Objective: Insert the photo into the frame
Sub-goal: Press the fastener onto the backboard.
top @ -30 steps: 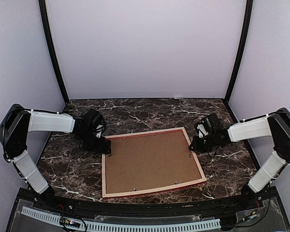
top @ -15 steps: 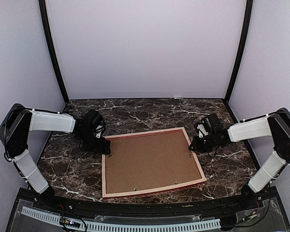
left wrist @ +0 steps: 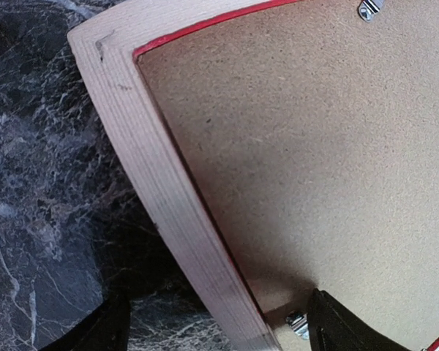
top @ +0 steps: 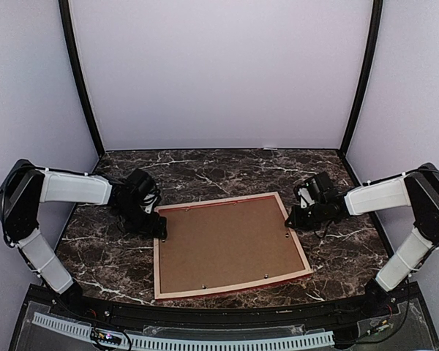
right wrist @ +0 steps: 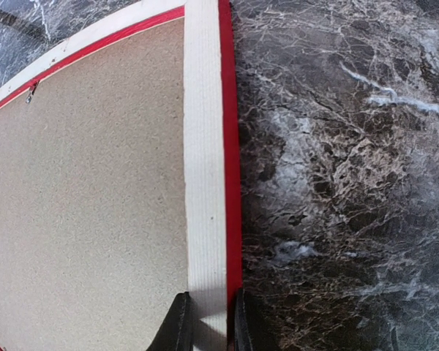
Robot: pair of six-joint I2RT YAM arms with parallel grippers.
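The frame [right wrist: 203,146] is lying face down on the table [top: 227,172], pale back up, with its long axis running left to right between the arms and a brown board [top: 227,245] filling it. The left tool [top: 159,224] is straddling the left rail at the far corner, spread wide. The right tool [right wrist: 208,322] is pinching the right rail near its far corner. The photo is not showing; I cannot tell whether it is lying under the board.
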